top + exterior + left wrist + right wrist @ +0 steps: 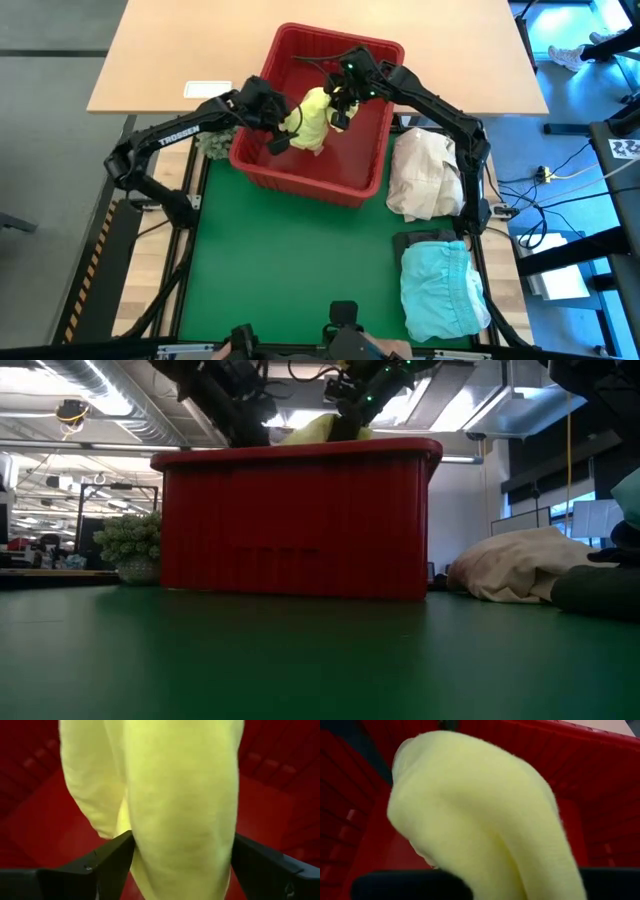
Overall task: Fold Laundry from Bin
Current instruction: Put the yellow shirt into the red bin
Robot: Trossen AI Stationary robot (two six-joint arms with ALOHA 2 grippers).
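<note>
The red bin stands at the far end of the green mat. Over its inside hangs a bright yellow garment in a bunched column, with my right gripper shut on its top. My left gripper reaches in over the bin's left rim. It is open, with one finger on each side of the hanging cloth. In the low view only the garment's top shows above the bin's rim. My left gripper has the yellow column filling the gap between its two fingers; I cannot tell whether they touch it. My right gripper holds the garment's bunched top, slanting down from the far right. The contact is hidden by cloth. The garment hangs slack below it inside the bin.
A cream-white cloth bundle lies right of the bin. A dark garment and a turquoise one sit at the mat's near right. A potted green plant is left of the bin. Bare green mat lies in front of the bin.
</note>
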